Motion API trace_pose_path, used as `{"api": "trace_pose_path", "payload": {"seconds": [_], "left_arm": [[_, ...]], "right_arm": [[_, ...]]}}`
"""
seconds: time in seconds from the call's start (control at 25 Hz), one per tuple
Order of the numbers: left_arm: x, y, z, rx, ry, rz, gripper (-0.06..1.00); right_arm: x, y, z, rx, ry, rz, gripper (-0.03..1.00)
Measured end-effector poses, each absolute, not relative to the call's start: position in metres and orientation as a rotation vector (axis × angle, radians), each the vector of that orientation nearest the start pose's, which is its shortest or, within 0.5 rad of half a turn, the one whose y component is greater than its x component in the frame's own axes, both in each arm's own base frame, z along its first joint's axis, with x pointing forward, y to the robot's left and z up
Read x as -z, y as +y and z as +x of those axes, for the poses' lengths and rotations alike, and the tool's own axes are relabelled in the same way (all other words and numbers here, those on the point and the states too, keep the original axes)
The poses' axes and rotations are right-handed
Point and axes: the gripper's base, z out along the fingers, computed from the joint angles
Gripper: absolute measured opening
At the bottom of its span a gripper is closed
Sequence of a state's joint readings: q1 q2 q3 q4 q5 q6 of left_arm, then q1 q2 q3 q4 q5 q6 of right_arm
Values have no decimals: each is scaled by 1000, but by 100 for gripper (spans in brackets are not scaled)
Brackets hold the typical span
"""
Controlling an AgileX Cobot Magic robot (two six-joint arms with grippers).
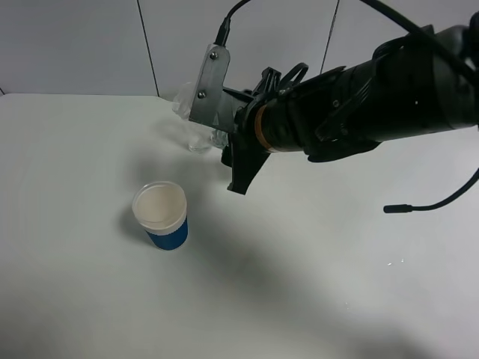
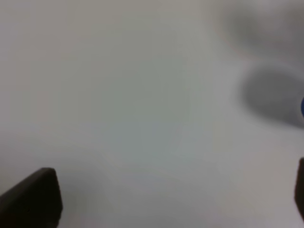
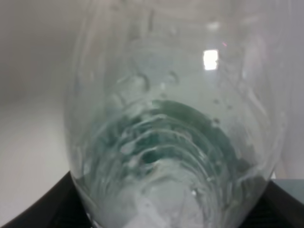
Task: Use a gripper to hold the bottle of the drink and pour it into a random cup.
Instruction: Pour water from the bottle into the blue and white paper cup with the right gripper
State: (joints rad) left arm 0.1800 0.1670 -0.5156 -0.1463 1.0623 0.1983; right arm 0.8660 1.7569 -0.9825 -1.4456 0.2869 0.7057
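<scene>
The bottle of the drink [image 1: 196, 133], clear plastic, is held over the back of the white table, mostly hidden behind my right gripper [image 1: 228, 149] and its metal camera bracket. In the right wrist view the bottle [image 3: 171, 118] fills the frame, with green showing through it, and sits between the two black fingers [image 3: 33, 209] of the right gripper [image 3: 166, 211], which looks shut on it. The cup [image 1: 161, 213], with a blue band, white rim and cream inside, stands upright in front and to the left of the bottle. My left gripper [image 2: 166, 199] is open over bare table.
The right arm [image 1: 374, 90] reaches in from the right, above the table. A loose black cable [image 1: 426, 206] hangs under it. A blue sliver of the cup [image 2: 302, 107] shows at the edge of the left wrist view, beside its shadow.
</scene>
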Motion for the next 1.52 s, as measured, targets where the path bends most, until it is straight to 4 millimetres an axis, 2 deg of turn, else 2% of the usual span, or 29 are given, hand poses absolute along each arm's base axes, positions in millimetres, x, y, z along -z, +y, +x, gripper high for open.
{"api": "trace_pose_path", "payload": {"seconds": [0.44, 0.84, 1.0, 1.2, 1.52], "left_arm": [[-281, -8, 21, -33, 2187, 14, 99], [-281, -8, 21, -33, 2187, 14, 99], [-281, -8, 21, -33, 2187, 14, 99], [-281, -8, 21, -33, 2187, 14, 99], [-281, -8, 21, -33, 2187, 14, 99]], "right_arm": [[-197, 269, 248, 352, 1549, -1613, 56], [-199, 268, 249, 469, 1484, -1650, 56], [-186, 270, 249, 557, 1466, -1705, 56], [-172, 276, 245, 563, 1462, -1751, 56], [-175, 286, 236, 588, 1413, -1763, 56]]}}
